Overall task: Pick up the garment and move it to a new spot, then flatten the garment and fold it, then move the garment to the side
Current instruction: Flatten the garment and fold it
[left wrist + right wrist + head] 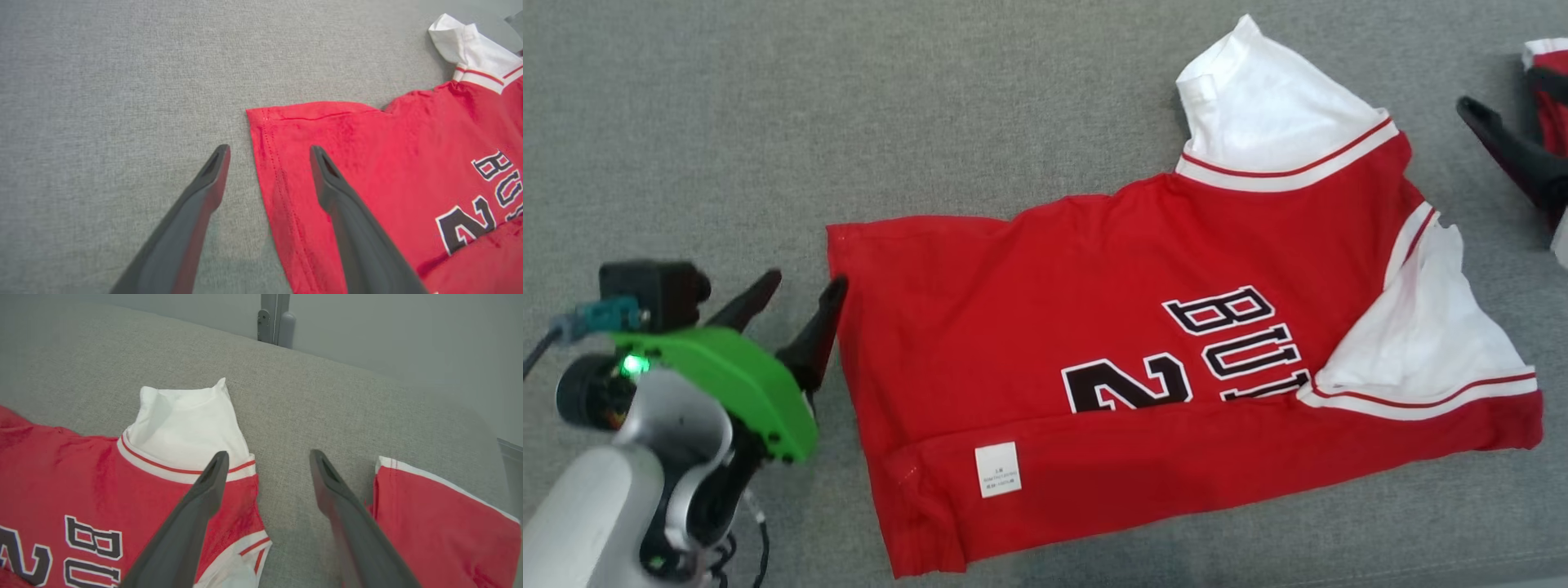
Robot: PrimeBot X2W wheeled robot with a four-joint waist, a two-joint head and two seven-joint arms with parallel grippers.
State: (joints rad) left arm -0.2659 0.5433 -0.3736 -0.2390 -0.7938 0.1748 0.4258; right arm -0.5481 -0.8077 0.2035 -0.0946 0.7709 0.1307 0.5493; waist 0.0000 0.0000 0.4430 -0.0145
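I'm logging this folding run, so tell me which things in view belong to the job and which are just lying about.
Belong to the job:
red jersey with white sleeves, partly folded
left gripper, open at its hem
right gripper, open beside its sleeves
grey fabric surface under it

Just lying about:
second red garment with white trim
grey post behind the surface

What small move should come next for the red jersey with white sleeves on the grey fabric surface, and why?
Probably move the open left gripper and right gripper to the far long edge of the red jersey and fold it inward. The near edge lies folded over the black number, but the far half and a white sleeve lie spread out.
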